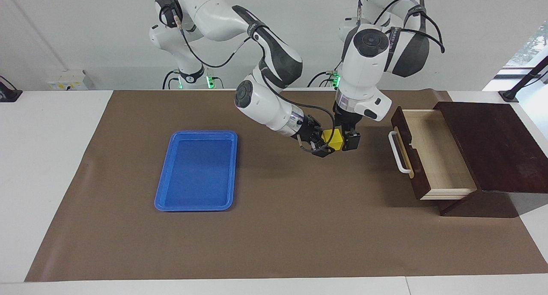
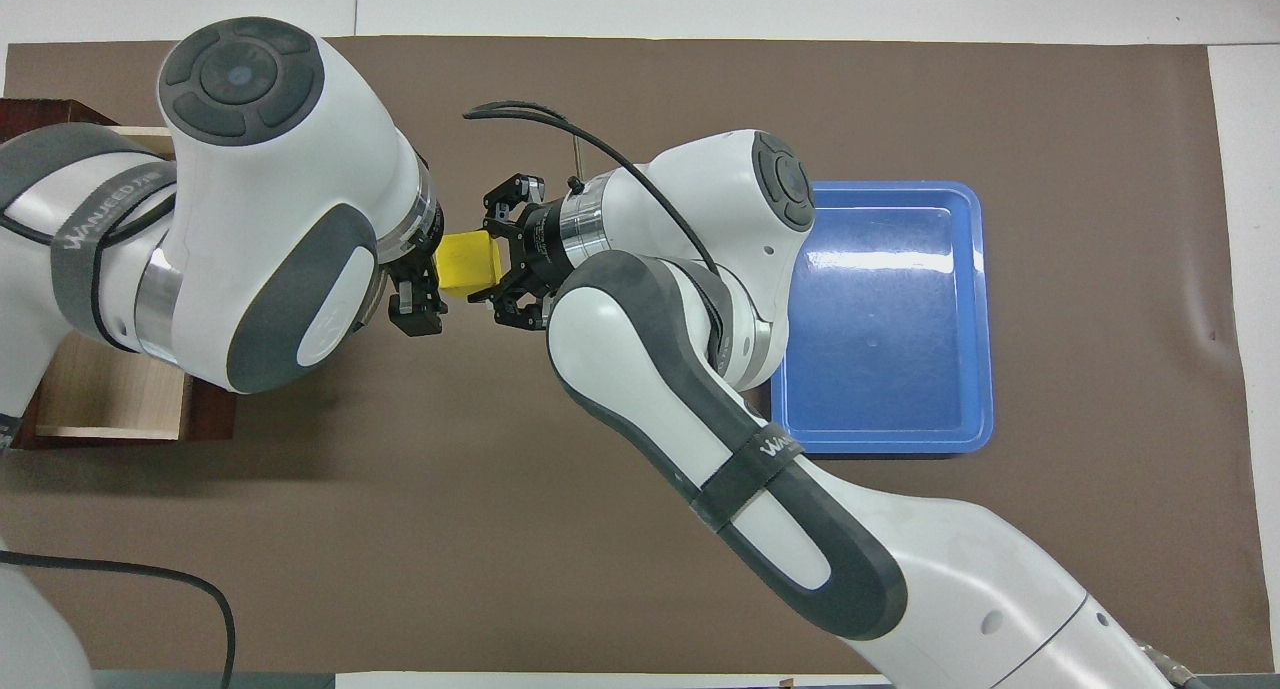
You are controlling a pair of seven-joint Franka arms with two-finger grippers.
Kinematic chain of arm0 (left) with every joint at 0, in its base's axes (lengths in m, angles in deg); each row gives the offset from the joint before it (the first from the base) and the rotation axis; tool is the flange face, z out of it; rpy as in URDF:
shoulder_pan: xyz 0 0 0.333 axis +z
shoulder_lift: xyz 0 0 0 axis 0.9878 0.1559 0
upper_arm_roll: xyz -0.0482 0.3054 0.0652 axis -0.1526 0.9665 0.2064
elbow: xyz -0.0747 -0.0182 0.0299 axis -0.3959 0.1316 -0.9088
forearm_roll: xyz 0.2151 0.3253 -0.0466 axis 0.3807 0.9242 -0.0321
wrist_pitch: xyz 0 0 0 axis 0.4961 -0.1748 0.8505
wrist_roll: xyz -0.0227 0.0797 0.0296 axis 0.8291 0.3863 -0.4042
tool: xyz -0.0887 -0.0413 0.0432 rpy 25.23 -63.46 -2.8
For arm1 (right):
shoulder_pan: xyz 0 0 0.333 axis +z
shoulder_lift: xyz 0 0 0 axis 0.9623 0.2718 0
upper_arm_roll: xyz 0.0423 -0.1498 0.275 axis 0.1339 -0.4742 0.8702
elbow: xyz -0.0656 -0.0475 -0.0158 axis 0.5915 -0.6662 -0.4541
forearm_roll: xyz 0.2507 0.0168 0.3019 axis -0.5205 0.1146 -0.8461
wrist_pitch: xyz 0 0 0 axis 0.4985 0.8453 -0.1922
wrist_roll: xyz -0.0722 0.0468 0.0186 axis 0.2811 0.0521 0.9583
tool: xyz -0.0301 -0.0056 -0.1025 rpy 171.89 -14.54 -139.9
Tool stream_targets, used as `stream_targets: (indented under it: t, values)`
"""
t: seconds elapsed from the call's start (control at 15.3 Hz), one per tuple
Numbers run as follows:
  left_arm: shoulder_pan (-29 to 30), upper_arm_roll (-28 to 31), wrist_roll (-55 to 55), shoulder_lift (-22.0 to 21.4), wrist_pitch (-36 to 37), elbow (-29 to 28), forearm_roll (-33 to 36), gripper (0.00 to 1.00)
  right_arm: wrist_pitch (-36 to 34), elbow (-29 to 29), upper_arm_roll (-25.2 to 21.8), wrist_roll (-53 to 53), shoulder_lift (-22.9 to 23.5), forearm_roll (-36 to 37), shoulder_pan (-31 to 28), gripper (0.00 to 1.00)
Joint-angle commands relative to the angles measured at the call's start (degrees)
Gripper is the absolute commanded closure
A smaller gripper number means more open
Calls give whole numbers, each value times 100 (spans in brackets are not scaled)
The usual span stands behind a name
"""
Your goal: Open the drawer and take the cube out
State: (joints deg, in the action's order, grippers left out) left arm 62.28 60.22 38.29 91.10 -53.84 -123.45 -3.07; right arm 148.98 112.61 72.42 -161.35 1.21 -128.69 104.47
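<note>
The drawer [image 1: 428,153] stood open and empty, the yellow cube [image 1: 333,139] was out in mid-air over the brown mat [image 1: 274,226], clamped by the right gripper [image 1: 322,144], the left gripper [image 1: 347,140] spread apart beside it.

You see a white table [image 1: 51,166] with a big brown mat [image 1: 282,226] on it. A plain white wall [image 1: 77,34] fills the top of the frame. Daylight comes through a window [image 1: 531,44] at the upper right.

yellow cube [image 1: 333,139] held aloft over the mat — dark drawer [image 1: 428,153] pulled open, pale inside.
</note>
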Motion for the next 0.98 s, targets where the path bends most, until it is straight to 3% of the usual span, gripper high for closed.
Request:
stream_targets:
  t: [0.0, 0.26, 0.59, 0.92]
  values:
    - [414, 12, -488, -263, -576, -760, 63, 0, -154, -32, 28, -174, -58, 139, -281, 100]
    - [1029, 12, -1287, -519, -1140, -1474, 72, 0, -566, -32, 28, -139, -155, 148, -1106, 100]
    - [1733, 12, -2448, -580, -1308, -1677, 72, 0, -882, 135, 28, 466, -181, 148, -2309, 100]
    - [2199, 21, -3222, -572, -1308, -1660, 151, 0, -1182, 1214, 19, 2081, -506, 140, -3058, 100]
